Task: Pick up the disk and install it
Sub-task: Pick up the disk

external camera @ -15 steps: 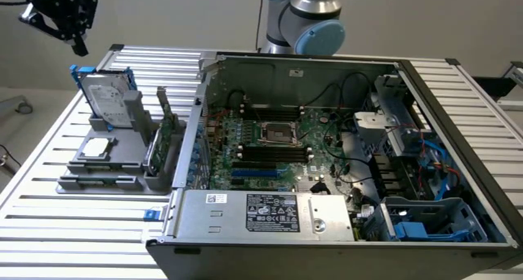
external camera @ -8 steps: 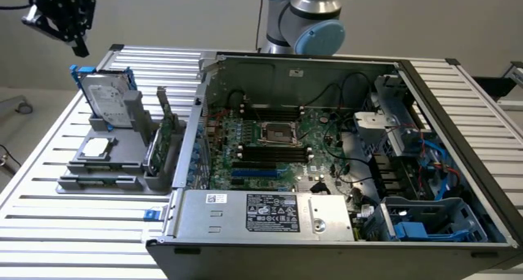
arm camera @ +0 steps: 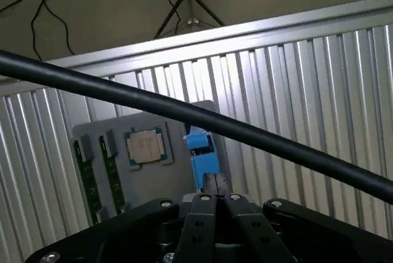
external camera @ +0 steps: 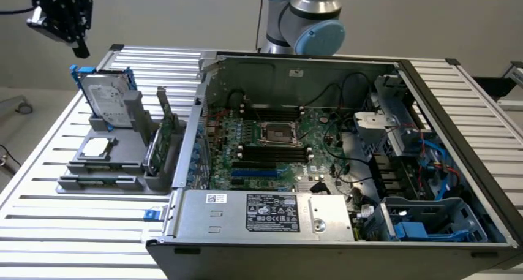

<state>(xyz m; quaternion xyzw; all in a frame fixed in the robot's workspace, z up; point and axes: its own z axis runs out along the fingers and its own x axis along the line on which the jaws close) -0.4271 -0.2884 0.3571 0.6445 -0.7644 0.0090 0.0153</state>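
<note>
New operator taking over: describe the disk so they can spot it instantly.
On the exterior view's left of the open computer case sits a grey fixture. At its far end the disk stands on edge: a silver-grey drive with white label in a blue frame, unlike the flat square chip and thin green card.

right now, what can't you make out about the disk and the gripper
- disk: label print too small to read in the exterior view; in the wrist view it is edge-on, with its lower part behind the gripper.
- gripper, exterior view: upper part cut off by the top edge.
- blue drive cage: inside hidden by its own walls.
</note>
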